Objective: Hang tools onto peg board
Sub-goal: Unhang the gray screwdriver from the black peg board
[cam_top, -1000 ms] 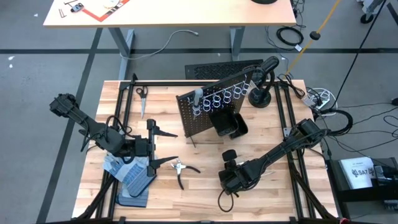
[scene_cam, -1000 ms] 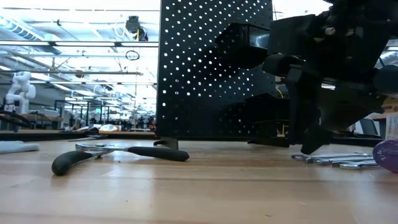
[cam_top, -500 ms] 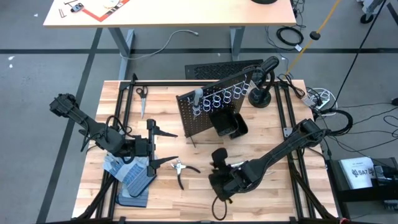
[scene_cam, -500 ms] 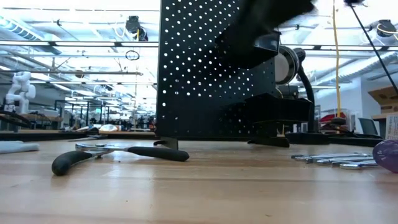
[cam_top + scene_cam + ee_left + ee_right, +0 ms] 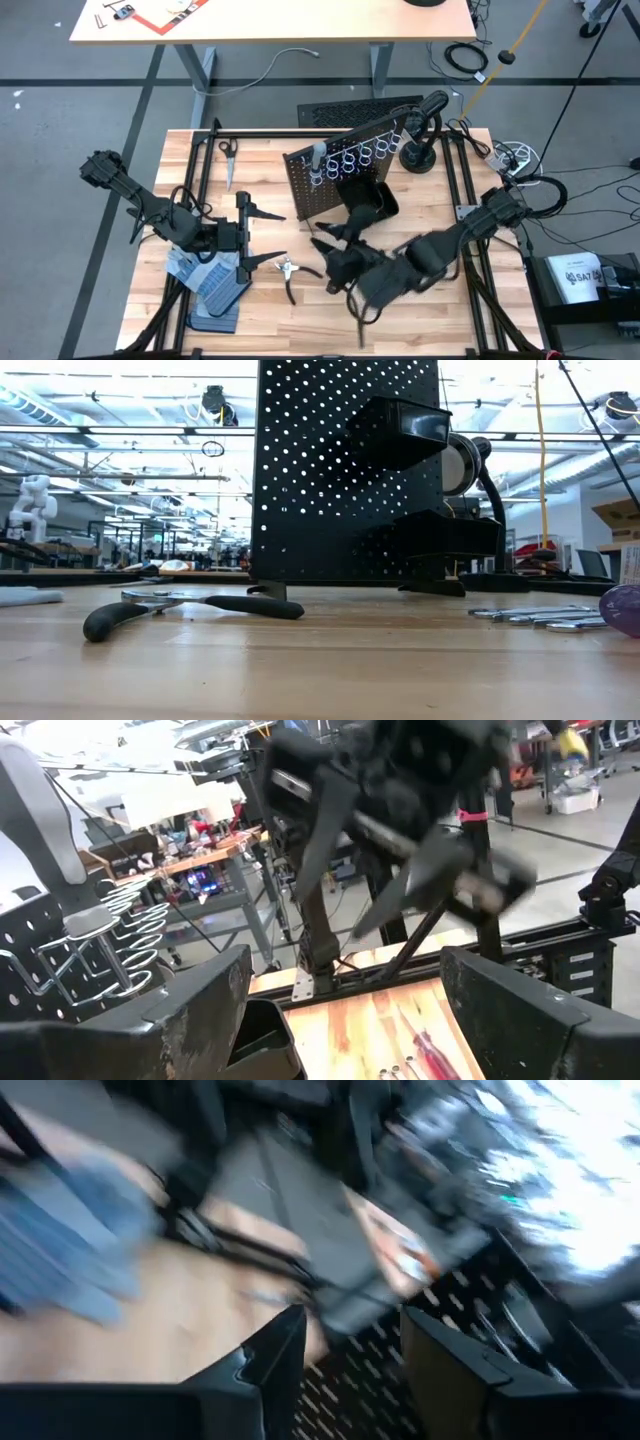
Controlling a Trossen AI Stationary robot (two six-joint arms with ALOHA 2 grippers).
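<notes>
Pliers lie near the tabletop's front edge; the right gripper, fingers apart and holding nothing, hangs high above them. Judged step: rising and swinging toward the peg board. Left gripper waits wide.

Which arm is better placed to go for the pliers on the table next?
Probably the right: its part-open gripper hangs high above the pliers, empty, in front of the peg board. The left gripper, open too, sits on their other side.

My table is pale wood with a smooth, slightly shiny finish. The peg board is matt black perforated metal. The pliers have dull black handles and bright metal jaws.
</notes>
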